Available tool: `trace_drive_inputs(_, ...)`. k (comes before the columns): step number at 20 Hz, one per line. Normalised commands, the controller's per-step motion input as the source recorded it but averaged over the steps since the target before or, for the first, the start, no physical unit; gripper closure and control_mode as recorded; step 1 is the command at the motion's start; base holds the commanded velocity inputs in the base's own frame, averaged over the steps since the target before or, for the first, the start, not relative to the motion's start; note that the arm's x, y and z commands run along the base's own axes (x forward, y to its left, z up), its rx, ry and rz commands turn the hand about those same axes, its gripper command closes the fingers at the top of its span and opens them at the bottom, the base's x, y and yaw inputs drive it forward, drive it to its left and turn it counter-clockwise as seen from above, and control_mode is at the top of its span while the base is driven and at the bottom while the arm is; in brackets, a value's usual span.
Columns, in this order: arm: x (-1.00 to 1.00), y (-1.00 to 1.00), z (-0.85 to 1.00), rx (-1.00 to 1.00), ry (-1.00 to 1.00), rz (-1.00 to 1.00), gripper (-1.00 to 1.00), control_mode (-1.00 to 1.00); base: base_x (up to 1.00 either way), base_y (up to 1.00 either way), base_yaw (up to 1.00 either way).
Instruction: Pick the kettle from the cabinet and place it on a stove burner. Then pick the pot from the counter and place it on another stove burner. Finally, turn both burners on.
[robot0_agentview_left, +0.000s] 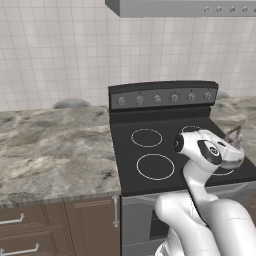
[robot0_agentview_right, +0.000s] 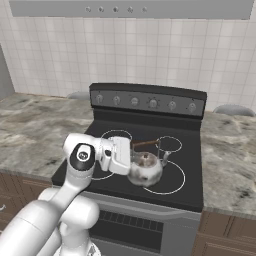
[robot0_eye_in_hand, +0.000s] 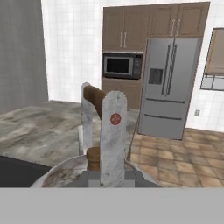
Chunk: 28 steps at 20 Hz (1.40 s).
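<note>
Clamped by the silver upright of its handle in the claw (robot0_eye_in_hand: 98, 131), the kettle (robot0_agentview_right: 145, 169) hangs over the front right burner ring (robot0_agentview_right: 165, 179) of the stove (robot0_agentview_left: 150, 135), close above the glass, contact hard to judge. First placement near done but not released. Pot nowhere on the visible tabletop (robot0_agentview_left: 55, 145). Still ahead: fetching the pot, second burner, both knobs (robot0_agentview_right: 153, 104).

The small squat shiny silver kettle (robot0_agentview_right: 145, 169) is held by its handle between the fingers (robot0_eye_in_hand: 113, 131), over the black glass-top stove (robot0_agentview_right: 192, 192); grey-brown marble counter (robot0_agentview_left: 55, 145) is spread beyond the fingers.
</note>
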Motion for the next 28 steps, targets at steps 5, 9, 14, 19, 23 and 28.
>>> trace_drive_inputs(5,0.12,-0.02,-0.29,0.0,-0.09,0.0,1.0,-1.0,0.0,0.0,0.0)
trace_drive_inputs(9,0.12,-0.01,-0.29,-0.02,-0.02,0.0,1.0,-1.0,0.0,0.0,0.0)
trace_drive_inputs(14,0.08,-0.02,-0.28,-0.04,0.0,0.0,1.0,-1.0,0.0,0.0,0.0)
trace_drive_inputs(19,0.12,-0.02,-0.31,-0.04,0.0,-0.01,1.0,-1.0,0.0,0.0,0.0)
trace_drive_inputs(23,0.14,-0.01,-0.35,-0.07,0.0,-0.02,1.0,-1.0,0.0,0.0,0.0)
trace_drive_inputs(28,0.12,-0.04,-0.38,-0.07,0.0,-0.01,1.0,-1.0,0.0,0.0,0.0)
